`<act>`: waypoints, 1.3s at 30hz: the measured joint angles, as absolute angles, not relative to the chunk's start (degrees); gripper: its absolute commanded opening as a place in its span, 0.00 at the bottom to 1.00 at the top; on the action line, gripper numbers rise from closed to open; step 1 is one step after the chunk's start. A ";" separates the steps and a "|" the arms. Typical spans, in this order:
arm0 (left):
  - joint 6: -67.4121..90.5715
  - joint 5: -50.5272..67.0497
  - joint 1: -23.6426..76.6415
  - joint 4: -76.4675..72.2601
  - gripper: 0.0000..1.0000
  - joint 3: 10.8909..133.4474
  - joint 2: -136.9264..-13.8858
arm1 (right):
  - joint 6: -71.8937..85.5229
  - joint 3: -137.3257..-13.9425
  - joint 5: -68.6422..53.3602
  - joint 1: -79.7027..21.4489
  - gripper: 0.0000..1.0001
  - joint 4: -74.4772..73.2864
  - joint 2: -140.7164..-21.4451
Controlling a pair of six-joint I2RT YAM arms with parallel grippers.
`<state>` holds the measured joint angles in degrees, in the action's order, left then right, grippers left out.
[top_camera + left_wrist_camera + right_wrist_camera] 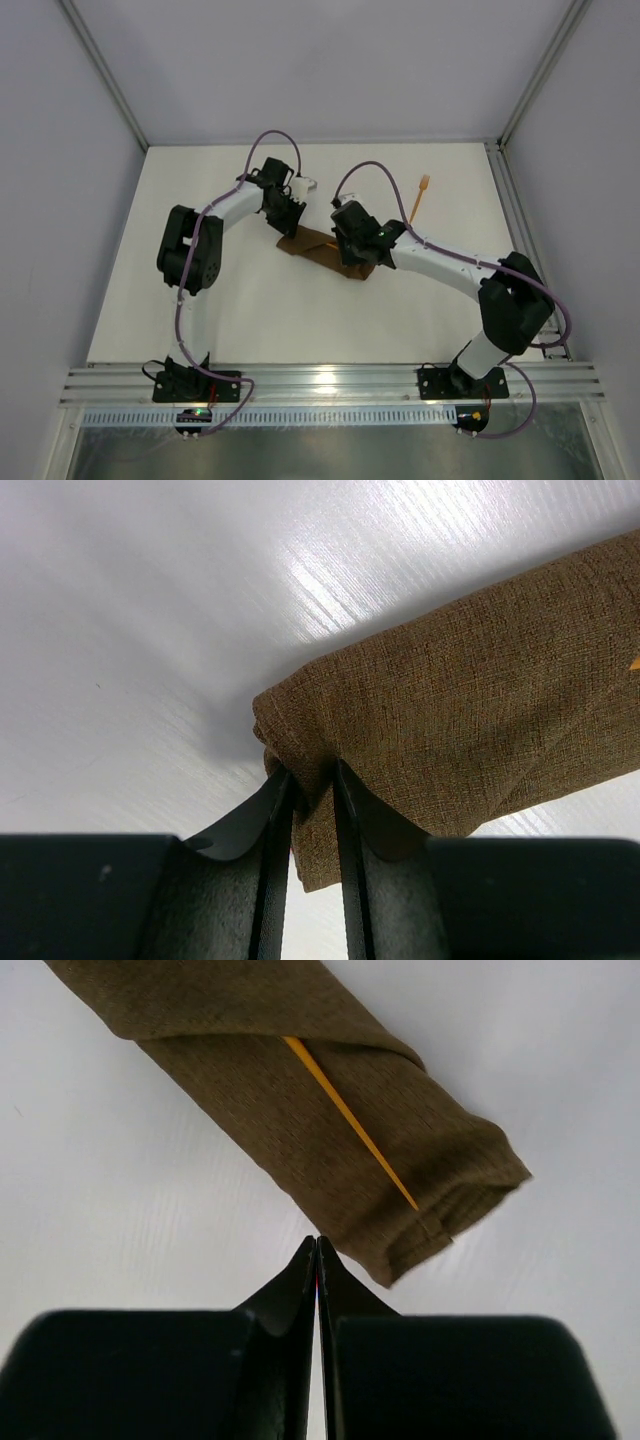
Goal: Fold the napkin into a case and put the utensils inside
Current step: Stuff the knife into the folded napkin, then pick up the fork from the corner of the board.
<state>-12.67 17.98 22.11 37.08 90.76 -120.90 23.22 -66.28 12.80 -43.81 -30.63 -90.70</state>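
Firmly: left tool [312, 776] pinches case [480, 710] corner; right tool [317, 1244] closed, empty, just beside case end.

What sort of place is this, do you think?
Probably a robot lab test cell: a white table boxed in by plain panels, aluminium rails holding two bolted arms, and only a folded brown cloth and two orange utensils as props.

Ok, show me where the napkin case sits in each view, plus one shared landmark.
Top external: case at the centre of the white table, angled down to the right.
Left wrist: case fills the right side, its corner pinched by the left hand.
Right wrist: case runs diagonally above the shut right hand.
Shared landmark: the white table around it.
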 measured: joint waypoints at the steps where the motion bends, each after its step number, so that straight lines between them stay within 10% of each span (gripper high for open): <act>1: -12.67 17.96 22.13 37.06 0.24 90.76 -120.90 | 22.96 -65.39 11.77 -44.03 0.03 -27.70 -91.57; 24: -12.62 16.93 22.46 37.01 0.17 90.74 -120.90 | 31.38 -48.56 11.68 -38.28 0.05 -17.32 -88.62; 28: -12.64 16.99 22.48 37.01 0.20 90.74 -120.88 | 32.73 -47.22 11.16 -33.69 0.17 -19.66 -83.64; 32: -12.62 17.10 22.48 36.99 0.29 90.63 -120.70 | 32.60 -47.75 9.74 -27.16 0.49 -20.71 -78.61; 39: -12.34 17.10 22.48 37.04 0.41 90.54 -120.25 | 29.63 -65.71 6.68 -9.23 0.64 -24.56 -88.33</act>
